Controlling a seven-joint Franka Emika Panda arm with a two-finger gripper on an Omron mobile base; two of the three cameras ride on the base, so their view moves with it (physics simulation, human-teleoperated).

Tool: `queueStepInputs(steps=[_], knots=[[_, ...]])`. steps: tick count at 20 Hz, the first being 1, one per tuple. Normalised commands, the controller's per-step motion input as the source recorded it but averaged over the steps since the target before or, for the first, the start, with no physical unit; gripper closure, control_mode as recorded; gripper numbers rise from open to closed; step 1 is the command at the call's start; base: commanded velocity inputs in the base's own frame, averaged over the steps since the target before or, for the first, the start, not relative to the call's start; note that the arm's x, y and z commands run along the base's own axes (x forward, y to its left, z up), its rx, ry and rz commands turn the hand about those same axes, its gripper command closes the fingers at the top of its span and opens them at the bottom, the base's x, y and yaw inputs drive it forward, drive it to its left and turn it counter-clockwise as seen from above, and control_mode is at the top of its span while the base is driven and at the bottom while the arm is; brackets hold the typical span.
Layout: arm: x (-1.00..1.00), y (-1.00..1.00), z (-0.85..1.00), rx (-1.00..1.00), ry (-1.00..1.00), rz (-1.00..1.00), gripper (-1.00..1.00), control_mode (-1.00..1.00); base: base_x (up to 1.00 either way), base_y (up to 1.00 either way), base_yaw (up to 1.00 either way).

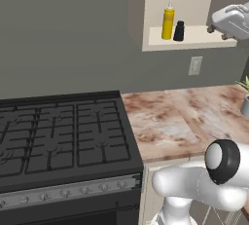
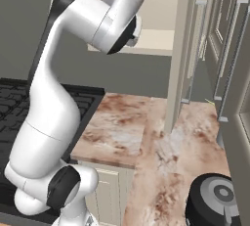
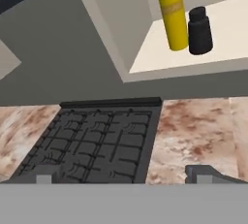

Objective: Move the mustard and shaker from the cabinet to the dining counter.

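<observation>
The yellow mustard [image 1: 168, 23] bottle stands upright on the pale shelf of the open cabinet [image 1: 199, 37]. The small black shaker [image 1: 179, 31] stands just right of it, close beside it. My gripper [image 1: 217, 32] hovers at shelf height to the right of the shaker, apart from both. In the hand view the mustard [image 3: 173, 17] and shaker [image 3: 200, 31] sit at the upper right on the cabinet [image 3: 160, 58] shelf. My gripper [image 3: 121, 175] is open there, its fingertips [image 3: 203, 173] far apart with nothing between them. The dining counter is out of view.
A black stove [image 1: 58, 136] lies below left of the cabinet, adjoined by a short marbled counter [image 1: 180, 117]. A wall outlet [image 1: 195, 65] sits under the shelf and a potted plant [image 1: 245, 97] at the right edge. An open cabinet door [image 2: 181, 49] stands right of my arm.
</observation>
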Motion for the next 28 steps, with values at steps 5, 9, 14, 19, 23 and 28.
queueStepInputs(steps=[5, 9, 14, 19, 23, 28], knots=[[0.44, 0.00, 0.00, 0.00, -0.04, -0.05, -1.00, -1.00, 0.00, 0.00, 0.00], [0.74, 0.00, 0.00, 0.00, 0.08, -0.02, -1.00, -1.00, 0.00, 0.00, 0.00], [0.66, -0.07, 0.00, 0.00, 0.16, 0.00, -1.00, -1.00, 0.00, 0.00, 0.00], [0.46, -0.25, 0.00, 0.00, 0.10, 0.00, -1.00, -1.00, 0.00, 0.00, 0.00], [0.33, -0.31, 0.07, 0.00, 0.03, 0.00, -1.00, -1.00, 0.00, 0.00, 0.00], [0.16, -0.10, 0.00, 0.00, 0.00, 0.00, -1.00, -1.00, 0.00, 0.00, 0.00]])
